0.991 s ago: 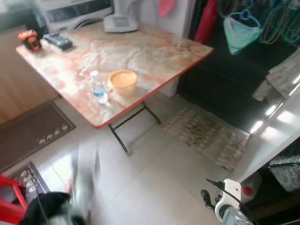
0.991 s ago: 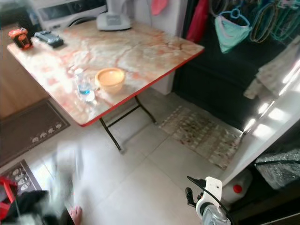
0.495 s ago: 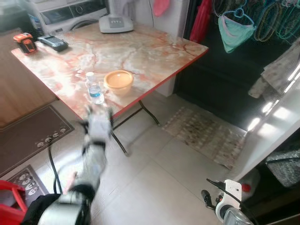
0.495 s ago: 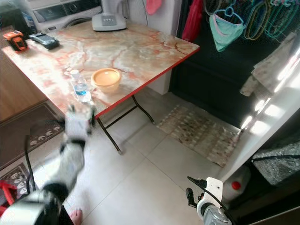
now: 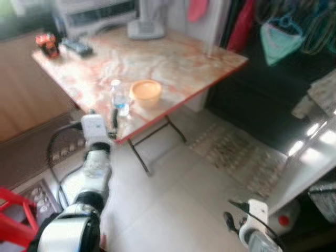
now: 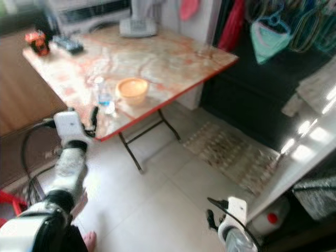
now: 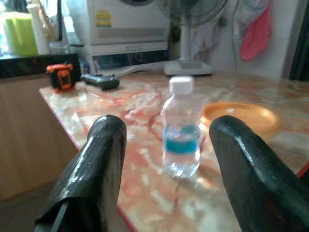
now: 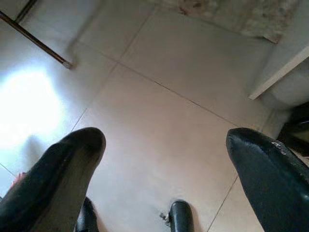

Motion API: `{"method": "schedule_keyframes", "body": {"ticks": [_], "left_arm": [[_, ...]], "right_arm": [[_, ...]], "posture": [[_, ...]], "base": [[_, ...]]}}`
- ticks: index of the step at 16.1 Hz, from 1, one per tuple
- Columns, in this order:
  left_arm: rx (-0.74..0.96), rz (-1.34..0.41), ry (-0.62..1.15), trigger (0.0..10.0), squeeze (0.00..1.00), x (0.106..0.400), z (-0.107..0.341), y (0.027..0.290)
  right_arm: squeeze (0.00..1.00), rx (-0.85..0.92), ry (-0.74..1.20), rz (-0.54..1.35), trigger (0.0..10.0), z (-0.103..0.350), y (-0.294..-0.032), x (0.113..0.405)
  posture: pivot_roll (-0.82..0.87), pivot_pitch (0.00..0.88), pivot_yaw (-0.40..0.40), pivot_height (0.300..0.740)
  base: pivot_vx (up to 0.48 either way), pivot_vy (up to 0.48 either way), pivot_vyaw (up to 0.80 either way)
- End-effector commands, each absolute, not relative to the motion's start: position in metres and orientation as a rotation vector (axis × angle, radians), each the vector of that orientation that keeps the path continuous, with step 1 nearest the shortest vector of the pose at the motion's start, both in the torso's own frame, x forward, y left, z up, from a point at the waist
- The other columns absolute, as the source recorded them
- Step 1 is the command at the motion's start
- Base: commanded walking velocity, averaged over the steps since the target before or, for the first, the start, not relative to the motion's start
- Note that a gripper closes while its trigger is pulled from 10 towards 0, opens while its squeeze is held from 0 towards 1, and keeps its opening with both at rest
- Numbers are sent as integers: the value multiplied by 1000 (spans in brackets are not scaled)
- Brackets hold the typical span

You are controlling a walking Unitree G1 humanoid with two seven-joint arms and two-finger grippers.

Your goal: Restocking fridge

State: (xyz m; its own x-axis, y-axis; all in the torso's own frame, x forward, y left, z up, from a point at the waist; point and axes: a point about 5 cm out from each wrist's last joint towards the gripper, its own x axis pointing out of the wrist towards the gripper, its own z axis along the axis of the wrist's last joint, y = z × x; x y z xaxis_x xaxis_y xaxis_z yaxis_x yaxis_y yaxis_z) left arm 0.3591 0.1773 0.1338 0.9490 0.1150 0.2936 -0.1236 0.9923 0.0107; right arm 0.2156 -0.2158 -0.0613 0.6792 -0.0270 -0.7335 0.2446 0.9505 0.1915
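While your left gripper [image 7: 164,159] gaped wide before the water bottle [image 7: 181,128] at frame centre | orange bowl [image 7: 240,116] sat right | right gripper [image 8: 164,188] splayed over floor.

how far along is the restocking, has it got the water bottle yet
Not yet. Nothing looks stocked. The left gripper is at the table edge, jaws open and lined up on the water bottle, which stands untouched beside the orange bowl. Grasping and carrying remain. The right gripper hangs over the floor.

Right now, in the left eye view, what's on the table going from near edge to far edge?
Left gripper at the near edge → water bottle → orange bowl → black remote and orange tape measure → fan base at the far edge.
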Motion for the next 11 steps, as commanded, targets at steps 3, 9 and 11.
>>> {"method": "schedule_keyframes", "body": {"ticks": [3,9,11], "left_arm": [[16,94,-282,10000,0,360,132,171],[15,84,-345,10000,0,367,151,173],[25,80,-391,10000,0,369,162,171]], "right_arm": [[0,291,826,-167,10000,-63,-219,212],[0,293,817,-172,10000,-62,-219,213],[0,299,810,-173,10000,-62,-218,214]], "posture": [[-118,29,-13,740],[-116,41,-13,740],[-119,44,-12,740]], "base": [[319,0,0],[325,0,292],[324,0,0]]}}
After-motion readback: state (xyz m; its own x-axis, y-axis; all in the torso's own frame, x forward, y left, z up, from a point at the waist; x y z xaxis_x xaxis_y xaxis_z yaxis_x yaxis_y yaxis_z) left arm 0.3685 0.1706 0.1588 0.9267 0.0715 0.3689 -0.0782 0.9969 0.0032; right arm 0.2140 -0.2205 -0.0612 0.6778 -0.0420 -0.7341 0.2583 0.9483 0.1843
